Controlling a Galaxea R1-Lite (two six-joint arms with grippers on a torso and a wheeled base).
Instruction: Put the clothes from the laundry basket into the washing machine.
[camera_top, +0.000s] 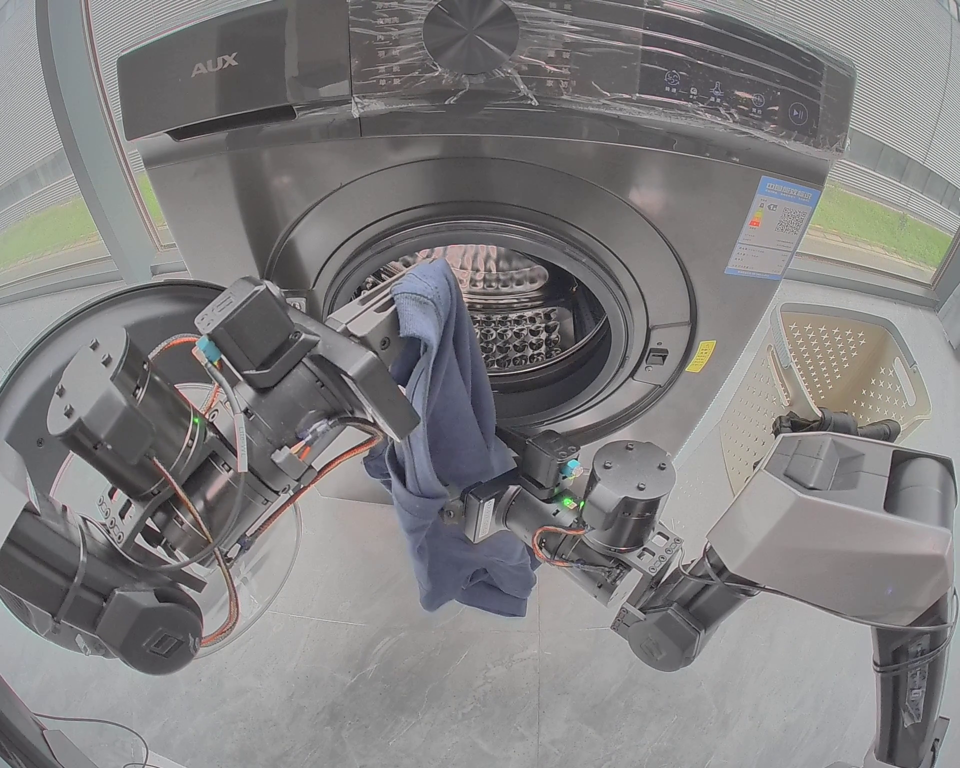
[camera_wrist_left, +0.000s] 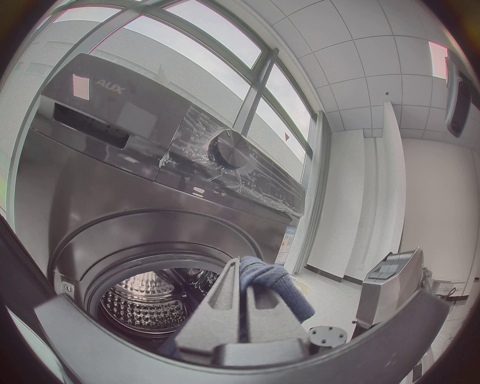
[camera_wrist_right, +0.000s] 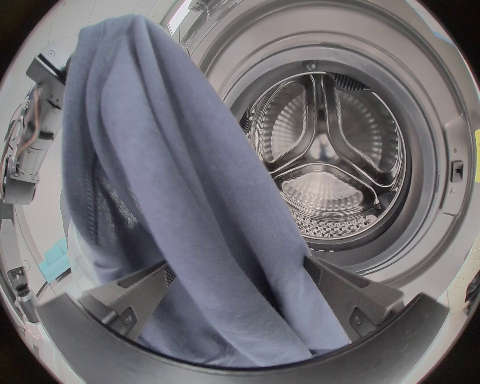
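A dark blue garment hangs in front of the washing machine's open drum. My left gripper is shut on its top end, level with the left upper rim of the opening; the wrist view shows the cloth bunched between the closed fingers. My right gripper is lower, at the hanging part of the garment. Its fingers stand wide apart and open, with the garment draped between them. Behind it the drum holds no clothes.
The washing machine's round door is swung open to the left, behind my left arm. A cream laundry basket stands on the floor right of the machine, with something dark at its near rim. Grey tiled floor lies below the garment.
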